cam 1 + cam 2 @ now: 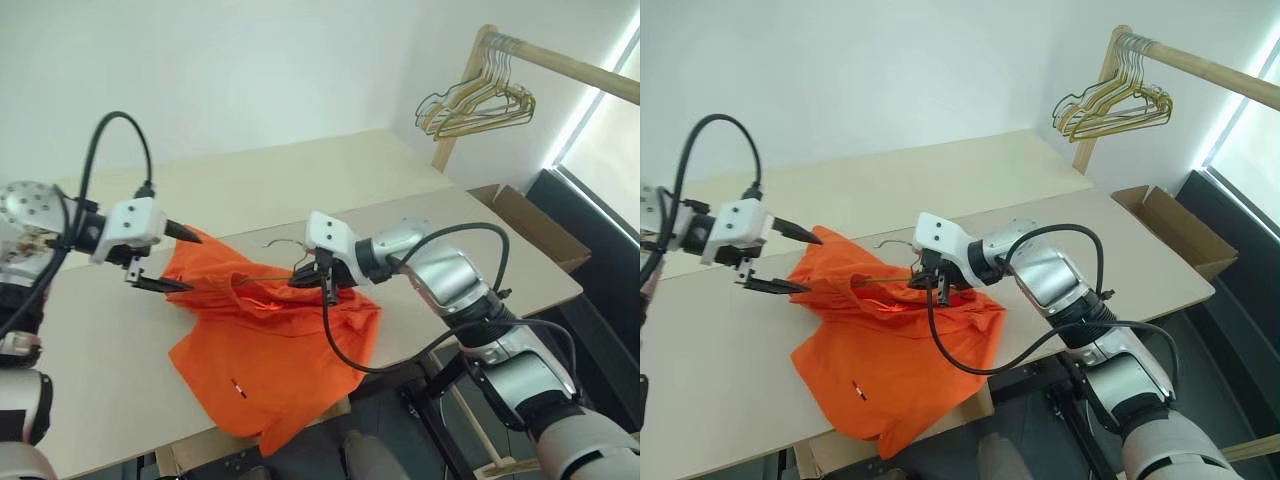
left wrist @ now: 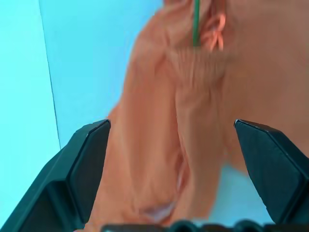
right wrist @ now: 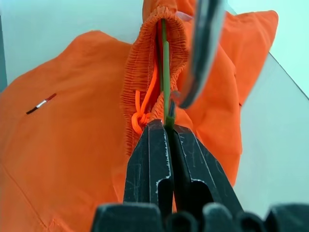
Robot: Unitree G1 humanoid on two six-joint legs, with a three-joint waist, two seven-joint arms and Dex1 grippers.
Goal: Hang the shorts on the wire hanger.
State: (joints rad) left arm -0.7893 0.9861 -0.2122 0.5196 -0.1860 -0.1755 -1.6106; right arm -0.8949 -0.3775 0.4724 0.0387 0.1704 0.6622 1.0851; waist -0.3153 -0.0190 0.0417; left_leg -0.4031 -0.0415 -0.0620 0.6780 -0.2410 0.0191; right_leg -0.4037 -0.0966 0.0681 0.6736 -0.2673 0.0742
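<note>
The orange shorts [image 1: 270,350] lie crumpled on the beige table [image 1: 330,170], one leg hanging over its near edge. The thin greenish wire hanger [image 3: 165,63] runs inside the gathered waistband, and its hook [image 1: 285,243] pokes out beyond the fabric. My right gripper [image 1: 312,275] is shut on the hanger's wire at the waistband opening, beside the knotted drawstring [image 3: 140,118]. My left gripper [image 1: 190,262] stands open at the left end of the shorts. Its two fingers [image 2: 82,169] are spread wide, with raised fabric [image 2: 193,96] between them that they do not pinch.
A wooden rack [image 1: 560,60] at the back right carries a bunch of gold and dark wire hangers [image 1: 480,105]. An open cardboard box [image 1: 530,225] sits at the table's right end. A second table surface [image 1: 300,165] lies behind.
</note>
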